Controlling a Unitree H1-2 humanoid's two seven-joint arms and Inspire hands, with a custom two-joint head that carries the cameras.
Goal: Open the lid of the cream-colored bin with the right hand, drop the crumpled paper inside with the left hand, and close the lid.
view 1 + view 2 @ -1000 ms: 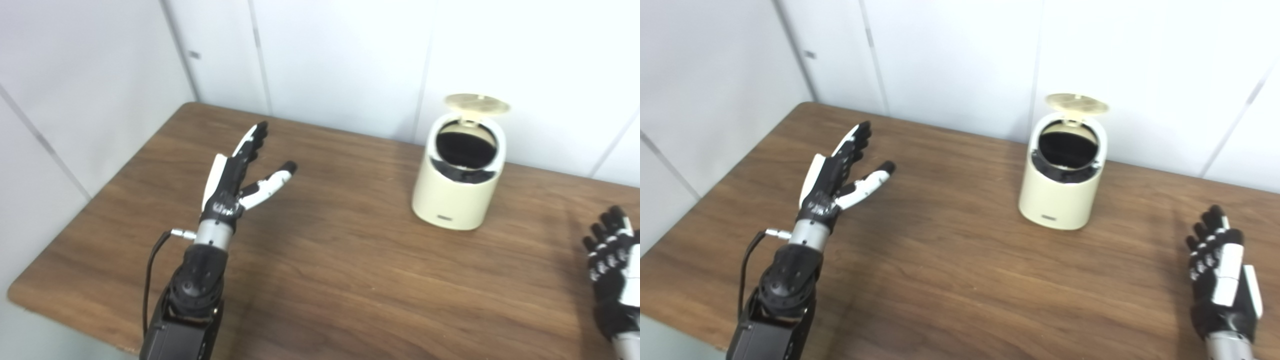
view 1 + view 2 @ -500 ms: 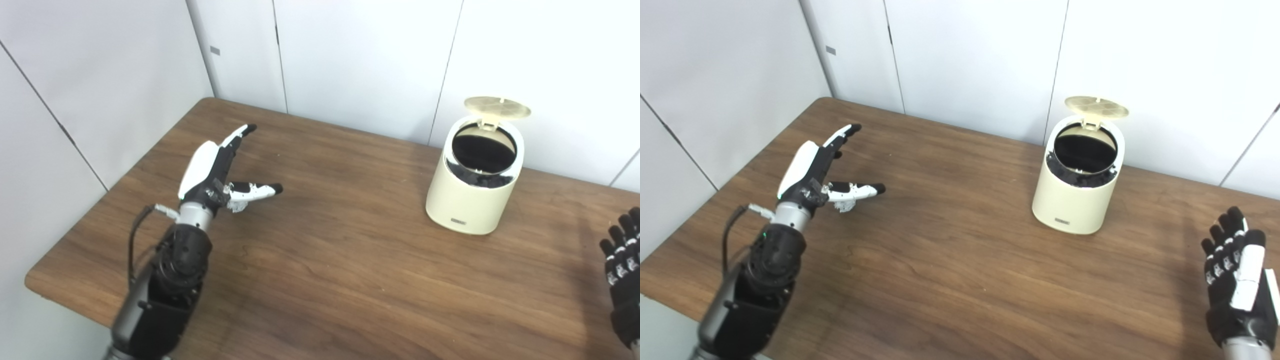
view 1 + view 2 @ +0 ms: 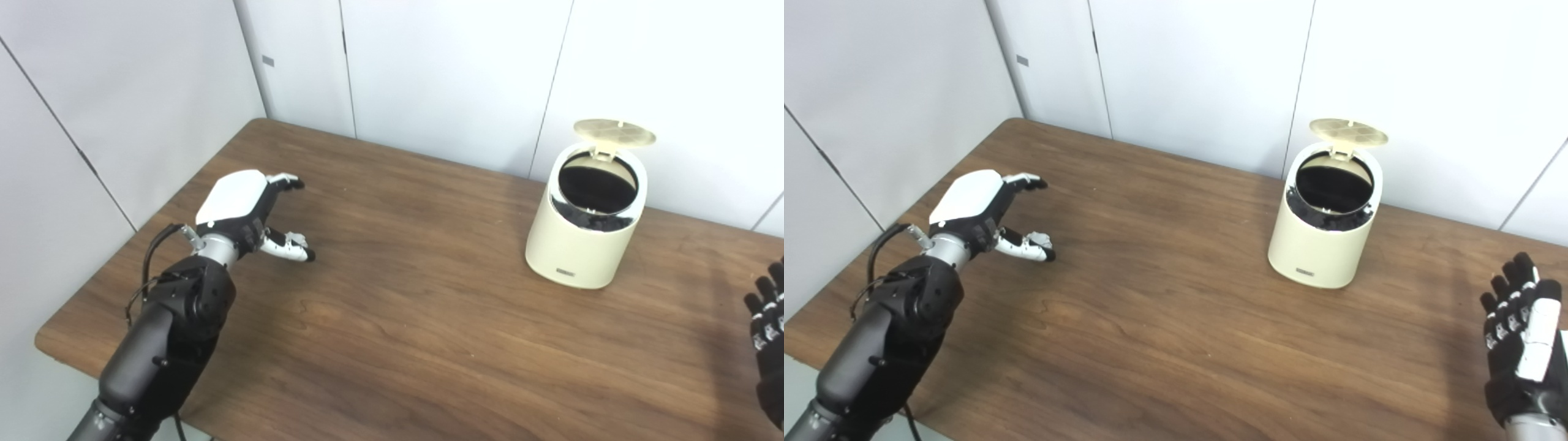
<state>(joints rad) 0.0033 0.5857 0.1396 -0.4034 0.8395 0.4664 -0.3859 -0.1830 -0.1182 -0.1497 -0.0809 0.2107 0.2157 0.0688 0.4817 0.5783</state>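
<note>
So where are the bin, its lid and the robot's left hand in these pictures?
bin [image 3: 1315, 248]: right eye view, on its cream front wall.
lid [image 3: 1349, 132]: right eye view, on the middle of the raised flap.
left hand [image 3: 979, 208]: right eye view, on the white back of the hand, palm facing down.

Both head cams look down, sharing table [image 3: 429, 343] & bin [image 3: 1323, 245].

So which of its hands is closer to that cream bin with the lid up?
The right hand looks nearer, low at the table's right edge, in front and to the right of the cream bin. The left hand hovers far across the table to the bin's left. Neither touches it.
</note>
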